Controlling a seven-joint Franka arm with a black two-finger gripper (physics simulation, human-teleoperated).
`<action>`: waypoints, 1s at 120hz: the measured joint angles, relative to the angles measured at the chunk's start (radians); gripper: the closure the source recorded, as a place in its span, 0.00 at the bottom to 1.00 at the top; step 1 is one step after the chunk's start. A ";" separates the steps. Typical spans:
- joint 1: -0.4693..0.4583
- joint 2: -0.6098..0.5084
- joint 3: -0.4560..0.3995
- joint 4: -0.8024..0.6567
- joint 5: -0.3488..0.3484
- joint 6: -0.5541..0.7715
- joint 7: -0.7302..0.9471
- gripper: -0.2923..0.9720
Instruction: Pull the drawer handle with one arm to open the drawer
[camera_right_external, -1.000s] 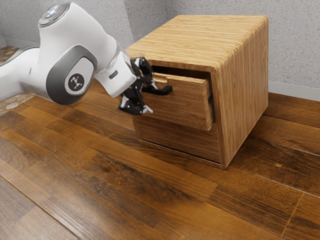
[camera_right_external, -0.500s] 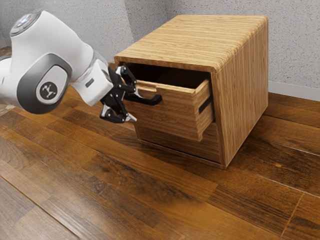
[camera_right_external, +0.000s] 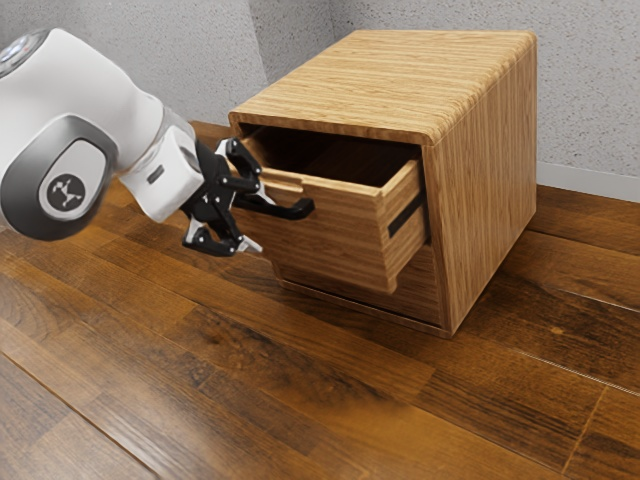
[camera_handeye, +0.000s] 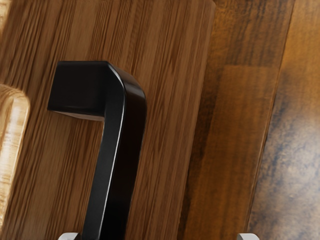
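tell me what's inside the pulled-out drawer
Inside the drawer only bare wooden inner walls show, no contents. Its front panel covers the floor, and the rear sits under the cabinet top, so something could lie there unseen.

Reaches in from the exterior view's left with the white arm (camera_right_external: 90, 110), forearm sloping down toward that view's right. Points the tool (camera_right_external: 240, 205) the same way, slightly rolled. Holds the black fingers (camera_right_external: 243, 165) spread well apart, one above the other.
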 joint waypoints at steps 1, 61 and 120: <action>0.000 -0.002 0.000 -0.001 0.000 0.000 0.000 0.49; 0.094 -0.149 -0.103 -0.140 0.005 -0.004 -0.004 0.50; 0.134 -0.298 -0.141 -0.255 0.006 -0.018 -0.010 0.48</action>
